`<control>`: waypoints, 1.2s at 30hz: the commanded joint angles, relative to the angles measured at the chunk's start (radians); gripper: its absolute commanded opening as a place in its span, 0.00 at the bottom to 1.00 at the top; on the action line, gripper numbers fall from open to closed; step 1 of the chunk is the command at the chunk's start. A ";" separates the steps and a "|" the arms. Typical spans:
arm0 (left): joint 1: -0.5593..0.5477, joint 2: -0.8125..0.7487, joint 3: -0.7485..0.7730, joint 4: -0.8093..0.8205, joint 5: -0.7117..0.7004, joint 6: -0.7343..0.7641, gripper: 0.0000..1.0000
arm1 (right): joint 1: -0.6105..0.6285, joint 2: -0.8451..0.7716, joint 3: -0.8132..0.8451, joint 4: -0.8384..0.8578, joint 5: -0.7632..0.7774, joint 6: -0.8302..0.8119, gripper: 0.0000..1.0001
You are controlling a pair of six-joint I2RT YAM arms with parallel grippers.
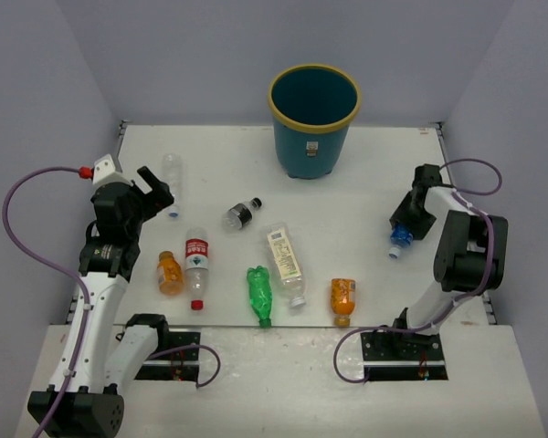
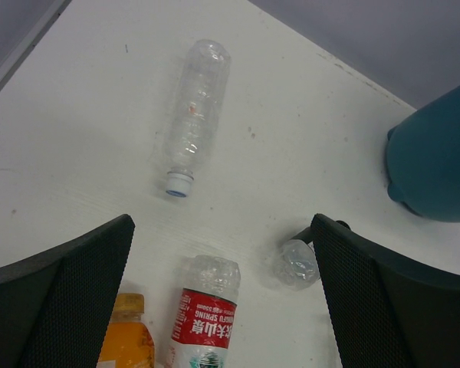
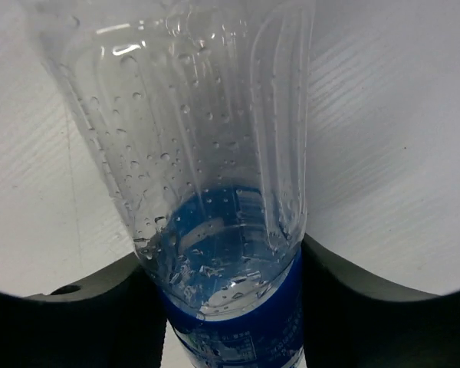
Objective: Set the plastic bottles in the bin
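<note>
The teal bin (image 1: 314,119) with a yellow rim stands at the back of the table; its side shows in the left wrist view (image 2: 437,161). My right gripper (image 1: 409,222) is shut on a blue-labelled clear bottle (image 3: 215,153), held low at the right, white cap (image 1: 398,246) pointing toward me. My left gripper (image 1: 155,190) is open and empty above the table at the left. Ahead of it lies an unlabelled clear bottle (image 2: 195,115). Below it lie a red-labelled bottle (image 2: 207,307), an orange bottle (image 2: 126,337) and a black-labelled bottle (image 2: 297,263).
A green bottle (image 1: 258,294), a pale-labelled bottle (image 1: 286,265) and a second orange bottle (image 1: 342,299) lie near the table's front edge. Grey walls close in the table on three sides. Purple cables loop beside both arms.
</note>
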 commanded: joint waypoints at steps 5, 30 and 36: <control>0.002 -0.012 0.037 -0.005 -0.032 -0.003 1.00 | 0.003 -0.163 0.144 0.069 -0.288 -0.083 0.18; 0.002 0.022 0.004 -0.021 -0.098 -0.022 1.00 | 0.467 0.224 1.174 0.565 -0.094 -0.264 0.35; 0.002 0.084 0.004 -0.015 -0.105 -0.015 1.00 | 0.485 0.237 0.987 0.656 -0.076 -0.209 0.56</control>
